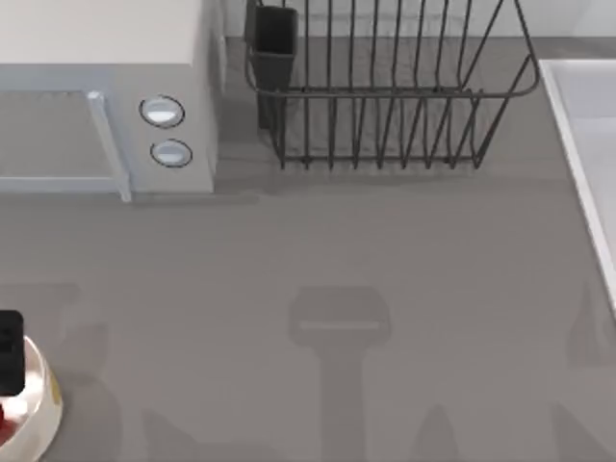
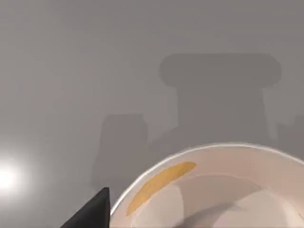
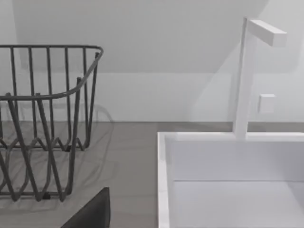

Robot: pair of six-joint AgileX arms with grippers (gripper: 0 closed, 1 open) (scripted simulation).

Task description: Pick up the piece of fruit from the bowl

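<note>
Our left end effector [image 1: 8,351] hangs over the bowl [image 1: 43,409]; its opening we cannot tell. The fruit [image 1: 3,414] looks smooth, firm, slippery: grip its widest sides.

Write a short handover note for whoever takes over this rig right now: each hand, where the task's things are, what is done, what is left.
Left hand: over the bowl at the table's front-left edge; grip unclear.
Right hand: near the sink and dish rack; looks idle.
Fruit: a red sliver in the bowl.
Done: left hand positioned at the bowl.
Left: grasp the fruit, lift it out.
</note>
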